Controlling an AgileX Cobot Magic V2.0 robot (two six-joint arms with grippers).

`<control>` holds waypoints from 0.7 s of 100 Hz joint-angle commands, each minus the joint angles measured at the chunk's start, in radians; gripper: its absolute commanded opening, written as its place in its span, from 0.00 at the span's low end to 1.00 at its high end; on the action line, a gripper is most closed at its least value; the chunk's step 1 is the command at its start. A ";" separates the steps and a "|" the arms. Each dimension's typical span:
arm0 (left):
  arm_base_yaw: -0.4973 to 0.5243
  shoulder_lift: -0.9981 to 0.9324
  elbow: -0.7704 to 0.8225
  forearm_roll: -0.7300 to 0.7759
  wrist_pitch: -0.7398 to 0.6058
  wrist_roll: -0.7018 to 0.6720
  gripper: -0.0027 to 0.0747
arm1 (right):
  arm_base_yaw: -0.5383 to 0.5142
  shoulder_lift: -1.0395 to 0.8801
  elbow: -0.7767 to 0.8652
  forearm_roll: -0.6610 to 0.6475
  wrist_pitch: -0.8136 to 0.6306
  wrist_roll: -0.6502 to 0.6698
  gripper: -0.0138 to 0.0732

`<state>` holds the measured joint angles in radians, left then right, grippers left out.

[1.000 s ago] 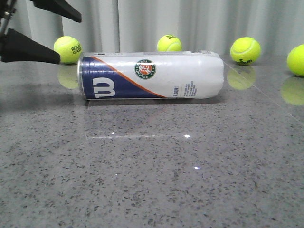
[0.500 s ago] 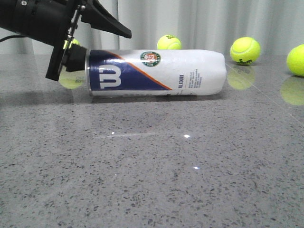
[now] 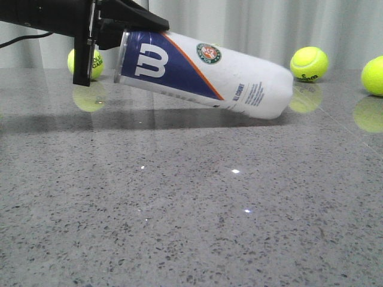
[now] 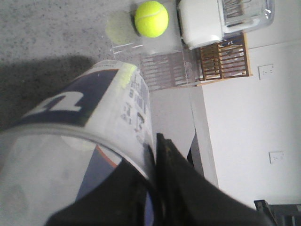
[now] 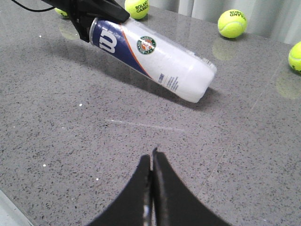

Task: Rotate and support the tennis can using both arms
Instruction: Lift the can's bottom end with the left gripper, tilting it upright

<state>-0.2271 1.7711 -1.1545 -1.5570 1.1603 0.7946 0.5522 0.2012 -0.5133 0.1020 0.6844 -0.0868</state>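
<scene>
The tennis can (image 3: 203,75) is tilted, with its navy Wilson end raised at the left and its white end resting on the table at the right. My left gripper (image 3: 122,30) is shut on the rim of the raised end, one finger inside the can and one outside. In the left wrist view the can (image 4: 94,117) fills the near field and the left gripper (image 4: 153,146) pinches its wall. My right gripper (image 5: 152,157) is shut and empty, over the bare table in front of the can (image 5: 155,59), well apart from it. It is out of the front view.
Tennis balls lie at the back of the grey speckled table (image 3: 191,209): one behind the left gripper (image 3: 84,63), one at the right (image 3: 309,64), and one at the far right edge (image 3: 374,75). White curtains hang behind the table.
My left gripper came in from the left, closed on the can's navy end and lifted it. The can went from lying flat to tilted, its white end still on the table.
</scene>
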 commanded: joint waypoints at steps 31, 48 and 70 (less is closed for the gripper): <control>-0.006 -0.154 -0.159 0.034 0.090 0.183 0.01 | -0.005 0.012 -0.025 -0.002 -0.069 -0.006 0.09; -0.025 -0.259 -0.323 0.375 -0.005 0.183 0.01 | -0.005 0.012 -0.025 -0.002 -0.069 -0.006 0.09; -0.155 -0.310 -0.523 0.858 0.005 0.123 0.01 | -0.005 0.012 -0.025 -0.002 -0.069 -0.006 0.09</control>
<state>-0.3246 1.5045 -1.5878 -0.8289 1.1648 0.9636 0.5522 0.2012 -0.5133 0.1020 0.6861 -0.0868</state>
